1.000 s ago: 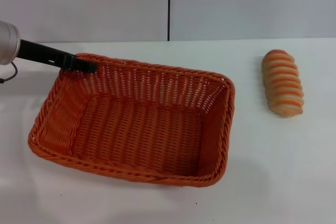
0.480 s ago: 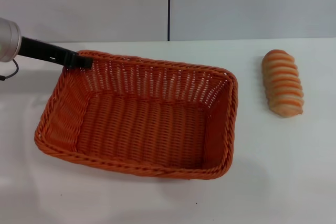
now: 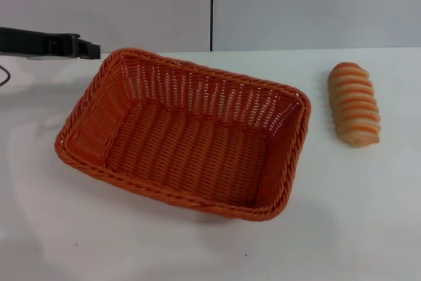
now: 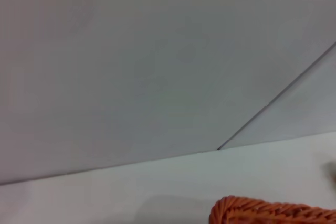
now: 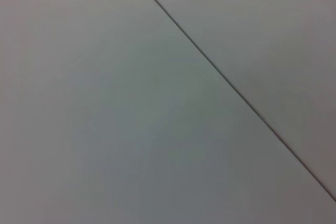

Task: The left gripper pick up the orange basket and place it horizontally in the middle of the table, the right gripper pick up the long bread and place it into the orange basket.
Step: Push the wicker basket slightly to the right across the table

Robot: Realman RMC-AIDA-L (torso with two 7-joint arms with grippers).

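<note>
left gripper [image 3: 92,49]: black claw clear of the rim, fingers' state unreadable | large orange woven wicker basket [image 3: 187,133]: mid-table, skewed | ridged oblong striped loaf [image 3: 354,104]: right of it on white table [image 3: 355,215], awaiting pickup

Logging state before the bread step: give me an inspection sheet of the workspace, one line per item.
Surface: white table, a few tiny dark specks near the front edge.
Job's things: orange basket sits empty on the table, skewed rather than square to the edge; long bread lies on the table to its right, apart from it.
Clutter: nothing seen.
Grippers: left gripper just off the basket's far left corner, not touching it, whether the jaws are open cannot be told; right gripper not in view.
Cables: a thin dark loop at the head view's left edge.
Surroundings: grey wall panels with a vertical seam.
</note>
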